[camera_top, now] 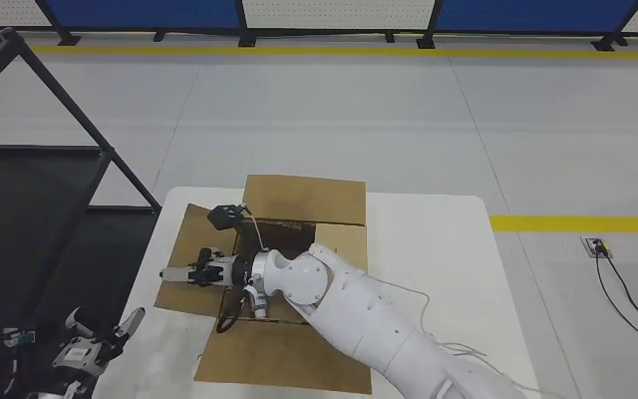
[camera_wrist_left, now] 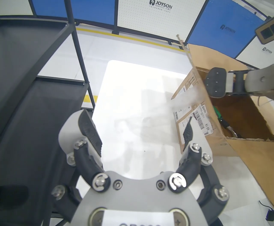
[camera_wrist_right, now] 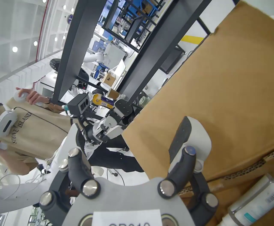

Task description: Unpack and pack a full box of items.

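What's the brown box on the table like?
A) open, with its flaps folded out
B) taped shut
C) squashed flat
A: the box stands open on the table, its flaps spread outward and its inside showing.

In your left wrist view, a dark wordmark with a small emblem is printed on the white pegboard panel [camera_wrist_left: 137, 15]. The same mark sits on the blue panel [camera_wrist_left: 214, 25] beside it. The cardboard box [camera_wrist_left: 246, 154] carries white shipping labels [camera_wrist_left: 199, 115] on its outer wall, with barcodes and fine print too small to read. Black handling symbols [camera_wrist_left: 189, 82] are printed on the flap next to them.

A white sticker [camera_wrist_left: 137, 219] on the base of the left gripper [camera_wrist_left: 138, 124] shows black characters cut off by the frame edge. The right gripper [camera_wrist_right: 130, 137] has a like sticker [camera_wrist_right: 127, 218] on its base.

In your right wrist view, a white tube [camera_wrist_right: 250, 203] bears a barcode and teal print, both unreadable. In the top view, a yellow line [camera_top: 329, 50] marks the floor along the upper part of the frame.
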Action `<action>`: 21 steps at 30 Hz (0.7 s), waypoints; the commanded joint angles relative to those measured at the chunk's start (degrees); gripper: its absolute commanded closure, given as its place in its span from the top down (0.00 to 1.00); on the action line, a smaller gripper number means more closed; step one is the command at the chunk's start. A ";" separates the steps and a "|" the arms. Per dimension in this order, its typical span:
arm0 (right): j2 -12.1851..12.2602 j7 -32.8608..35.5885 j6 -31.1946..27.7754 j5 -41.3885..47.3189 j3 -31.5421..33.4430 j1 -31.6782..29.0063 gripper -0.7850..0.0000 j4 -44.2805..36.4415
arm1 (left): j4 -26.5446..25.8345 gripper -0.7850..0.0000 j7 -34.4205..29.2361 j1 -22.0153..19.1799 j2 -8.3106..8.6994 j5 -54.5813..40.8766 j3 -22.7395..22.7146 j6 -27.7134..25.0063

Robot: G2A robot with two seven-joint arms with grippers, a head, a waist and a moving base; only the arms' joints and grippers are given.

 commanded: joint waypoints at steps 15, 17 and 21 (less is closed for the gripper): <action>-5.56 -3.69 -6.19 1.25 0.87 1.78 1.00 11.92 | 6.57 1.00 -6.22 -10.07 0.48 5.96 8.42 0.89; -5.82 -3.65 -6.91 1.16 1.21 1.95 1.00 12.66 | 7.92 1.00 -6.84 -11.66 0.53 6.64 9.53 1.02; -6.08 -3.68 -8.87 1.45 2.26 2.10 1.00 13.55 | 9.98 1.00 -7.67 -13.83 0.61 7.83 10.96 1.45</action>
